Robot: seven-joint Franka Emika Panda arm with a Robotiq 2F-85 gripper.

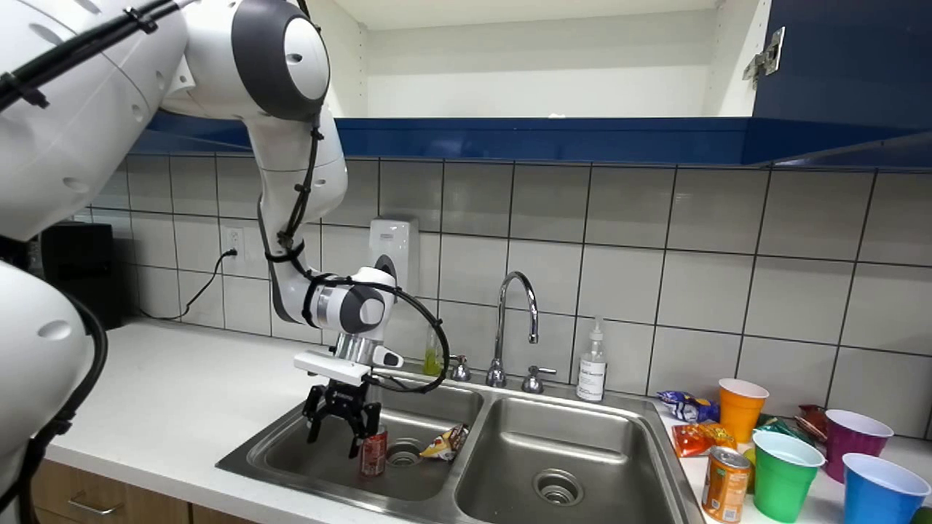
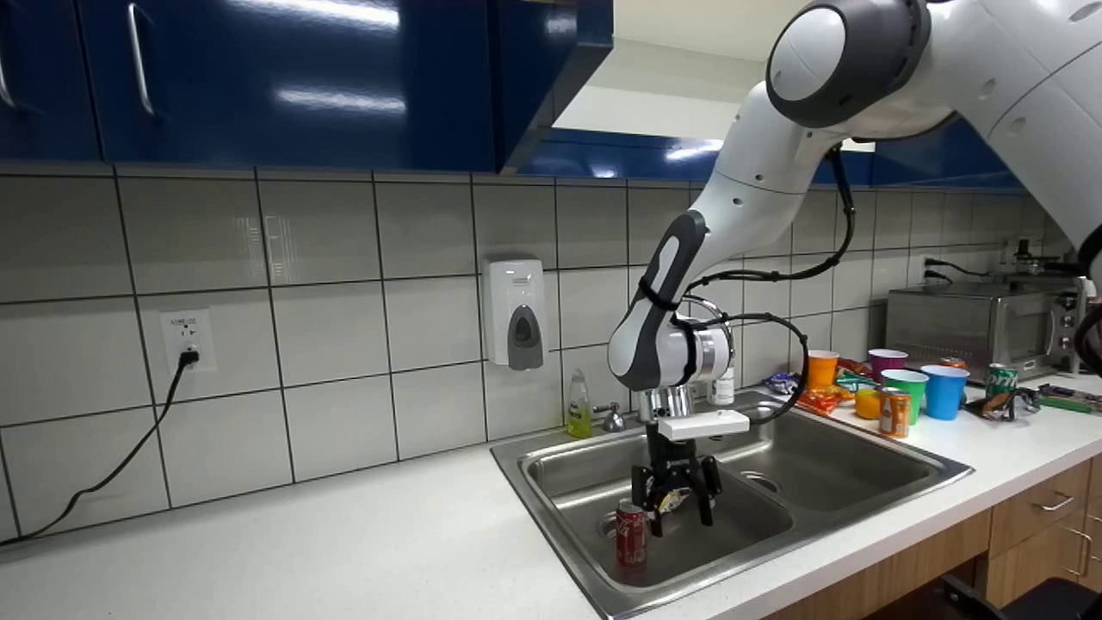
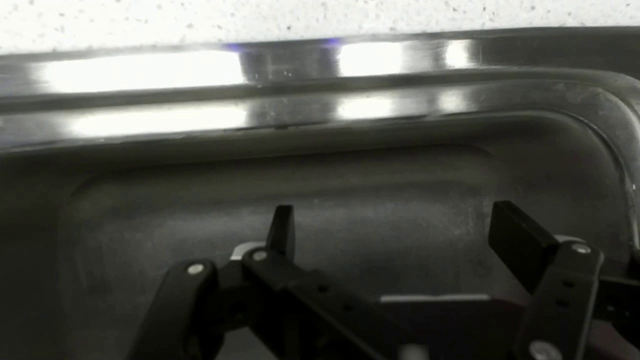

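The robot's end effector (image 3: 392,222), spread wide, hangs over one basin (image 1: 328,466) of the sink (image 1: 568,437). In that same basin, a red soda can (image 1: 373,457) stands upright and a snack packet (image 1: 445,442) lies.

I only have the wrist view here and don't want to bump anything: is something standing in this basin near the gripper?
Observer: Yes. In both exterior views a red can stands upright in the basin, right beside the gripper; whether they touch, I can't tell.
Operator: Anything else in there with it?
Observer: A snack bag lies next to the drain.
Operator: And is there anything tall at the back?
Observer: A curved metal tap rises from the back edge of the sink.
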